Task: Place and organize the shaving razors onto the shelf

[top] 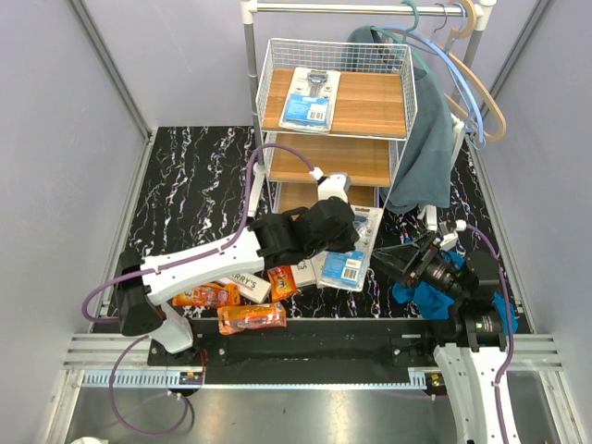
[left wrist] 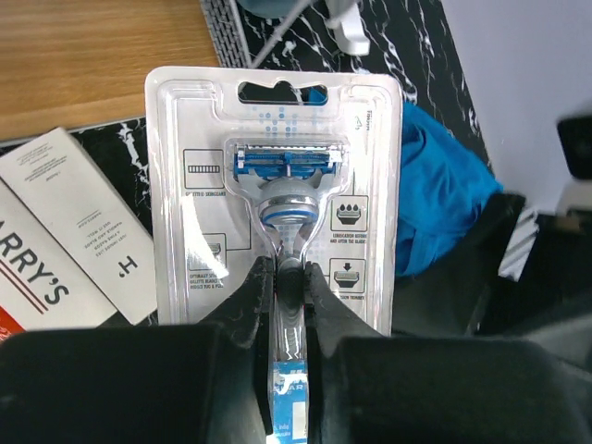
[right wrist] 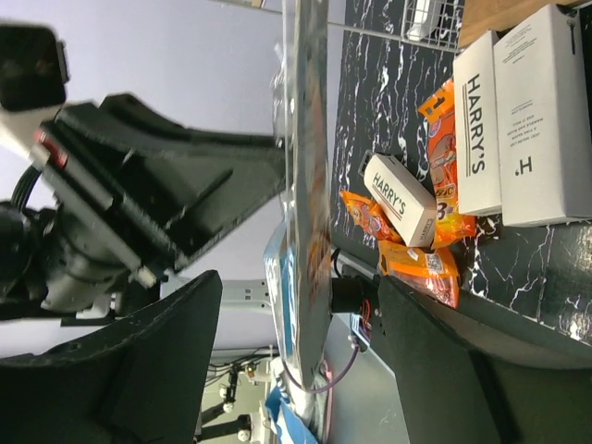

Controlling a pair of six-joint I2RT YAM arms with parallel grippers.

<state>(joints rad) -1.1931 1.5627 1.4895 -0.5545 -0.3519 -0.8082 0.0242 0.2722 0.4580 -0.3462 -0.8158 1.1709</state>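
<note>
Razor blister card [left wrist: 277,185] sits just in front of the shelf [top: 375,106] at bottom-tier level and looks lifted off the table. It's held by the left claw [left wrist: 289,282], jaws nearly closed, pinching the clear bubble over the razor handle at the card's near end. Card's long axis runs straight out from the claw twd the shelf, cartridge end leading, so the shelf lies ahead of the card and higher. Left arm is the one on it. Right claw [top: 396,261] sits off the shelf's front-right, jaws spread wide, nothing in them. Judgement: next move = hand the card over to the right claw, and the right jaws must close on it as the left ones open. Shelf top tier already has a 2nd card [top: 310,97] lying flat, left of centre. Left wrist view shows the printed face + grip point, which the top view hides under the arm. Right wrist view gives the card edge-on between its own spread fingers, not touched, w/ HARRY'S boxes [right wrist: 504,120] and orange bags [right wrist: 416,264] on the table in front of the shelf. Blue cloth [left wrist: 435,194] lies front-right of the shelf.
</note>
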